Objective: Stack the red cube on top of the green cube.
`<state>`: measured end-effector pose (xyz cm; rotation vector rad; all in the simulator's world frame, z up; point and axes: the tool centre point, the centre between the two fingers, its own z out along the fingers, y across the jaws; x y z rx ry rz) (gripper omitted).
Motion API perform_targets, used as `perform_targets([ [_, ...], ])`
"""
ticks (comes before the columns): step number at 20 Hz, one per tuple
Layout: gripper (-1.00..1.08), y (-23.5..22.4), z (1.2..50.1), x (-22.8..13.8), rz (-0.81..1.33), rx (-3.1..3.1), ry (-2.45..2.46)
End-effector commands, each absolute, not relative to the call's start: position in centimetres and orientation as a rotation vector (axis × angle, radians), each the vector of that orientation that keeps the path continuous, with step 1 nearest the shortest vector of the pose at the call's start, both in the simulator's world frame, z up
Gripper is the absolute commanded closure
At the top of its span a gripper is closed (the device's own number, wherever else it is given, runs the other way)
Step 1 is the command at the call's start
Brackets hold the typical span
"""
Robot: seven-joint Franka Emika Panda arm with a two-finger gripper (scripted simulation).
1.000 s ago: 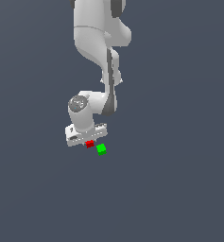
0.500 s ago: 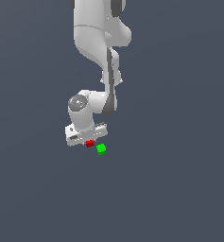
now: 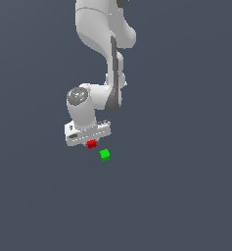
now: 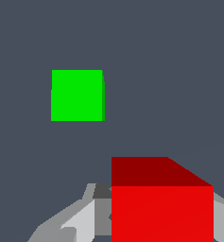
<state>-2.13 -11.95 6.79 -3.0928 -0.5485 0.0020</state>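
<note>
White two-fingered gripper on the white Panda arm: pointed downward, clenched on the tiny bright red plain cube; in the wrist view that cube sits between the grey fingers. Tiny bright green plain cube, same size: near the red one, apart from it, toward the exterior view's right and lower; not under it. Flat dark slate-grey surface: uniform, unmarked, no edges or corners in view; no room visible beyond it.
</note>
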Motion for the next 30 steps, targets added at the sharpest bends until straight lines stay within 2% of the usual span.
perform_targets([
  [1, 1.08, -11.9, 8.6, -2.1, 0.0, -3.093, -0.549],
  [11, 1.08, -12.0, 12.0, -2.0, 0.0, -3.093, -0.549],
  [18, 1.08, -10.9, 11.0, -1.4, -0.001, -3.094, -0.549],
  [30, 1.08, -5.9, 6.7, 1.9, 0.0, -3.093, -0.549],
])
